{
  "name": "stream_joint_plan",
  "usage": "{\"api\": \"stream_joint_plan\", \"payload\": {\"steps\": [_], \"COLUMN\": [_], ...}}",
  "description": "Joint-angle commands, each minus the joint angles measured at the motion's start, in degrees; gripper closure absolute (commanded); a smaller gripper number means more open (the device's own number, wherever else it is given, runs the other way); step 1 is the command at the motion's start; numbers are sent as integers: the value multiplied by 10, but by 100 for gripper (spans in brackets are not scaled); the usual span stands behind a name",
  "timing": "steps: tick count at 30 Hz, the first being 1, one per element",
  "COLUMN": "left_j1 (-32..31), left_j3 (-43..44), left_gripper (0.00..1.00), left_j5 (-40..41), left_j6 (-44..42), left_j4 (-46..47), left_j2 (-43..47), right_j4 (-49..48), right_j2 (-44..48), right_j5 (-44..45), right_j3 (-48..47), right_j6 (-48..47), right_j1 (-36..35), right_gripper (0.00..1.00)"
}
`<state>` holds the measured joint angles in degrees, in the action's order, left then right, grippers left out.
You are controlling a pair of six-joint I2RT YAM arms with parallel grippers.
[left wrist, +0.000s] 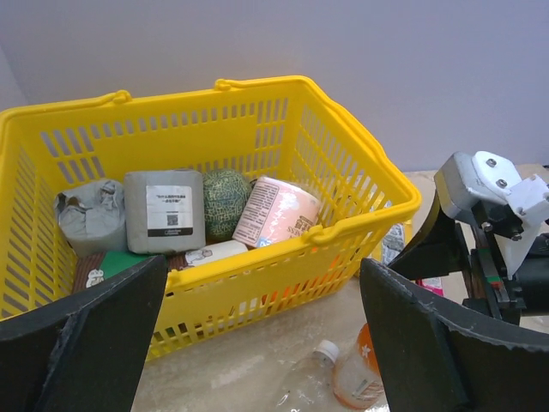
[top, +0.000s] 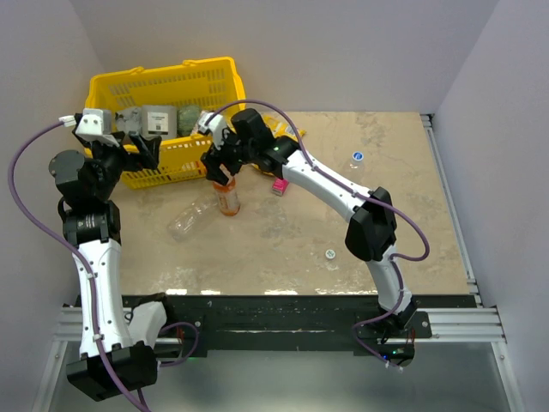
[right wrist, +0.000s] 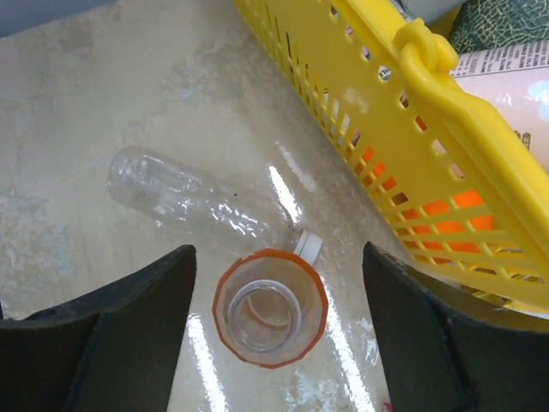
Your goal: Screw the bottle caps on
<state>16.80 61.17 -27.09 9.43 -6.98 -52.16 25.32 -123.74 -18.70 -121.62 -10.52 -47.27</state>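
Note:
The orange-labelled bottle (top: 227,200) stands upright near the basket, its mouth uncapped (right wrist: 270,307). My right gripper (top: 220,170) (right wrist: 276,257) hovers straight above it, open, with a finger on each side and neither touching. A clear bottle (top: 190,220) (right wrist: 193,199) lies on its side beside it with a white cap (right wrist: 310,245) (left wrist: 324,350) on its neck. Another clear bottle with a blue cap (top: 358,156) on it stands at the far right and a whitish cap (top: 330,254) lies loose nearer the front. My left gripper (top: 141,153) (left wrist: 262,270) is open and empty, facing the basket's front wall.
The yellow basket (top: 210,79) (left wrist: 283,257) (right wrist: 446,94) of packets and rolls stands at the back left, close behind both left-hand bottles. A small pink packet (top: 279,185) lies right of the orange bottle. Walls enclose the table on three sides.

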Motion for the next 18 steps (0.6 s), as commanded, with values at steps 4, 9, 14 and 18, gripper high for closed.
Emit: {"api": "stream_joint_plan", "payload": {"steps": [4,9,14,18], "left_j1": [-5,-12,-32,-86], "left_j3": [-6,-30,-84,-155], "left_gripper": [1,1,0,0], "left_j5": [-41,-79,-181,-236], "left_j6": [-11,-20,-85,-241], "left_j4": [16,39,52,33], "left_j2": [-4,-13,-20,-8], "right_j4": [-27,-19,30,92], "right_j2": [30,26,88,166], "right_j5": [34,19,-6,-83], "right_j3": [38,40,31,50], "right_j6": [-3,-8,-42,-75], "right_j1": [-5,-6,9,41], "right_gripper": [45,76,100,100]}}
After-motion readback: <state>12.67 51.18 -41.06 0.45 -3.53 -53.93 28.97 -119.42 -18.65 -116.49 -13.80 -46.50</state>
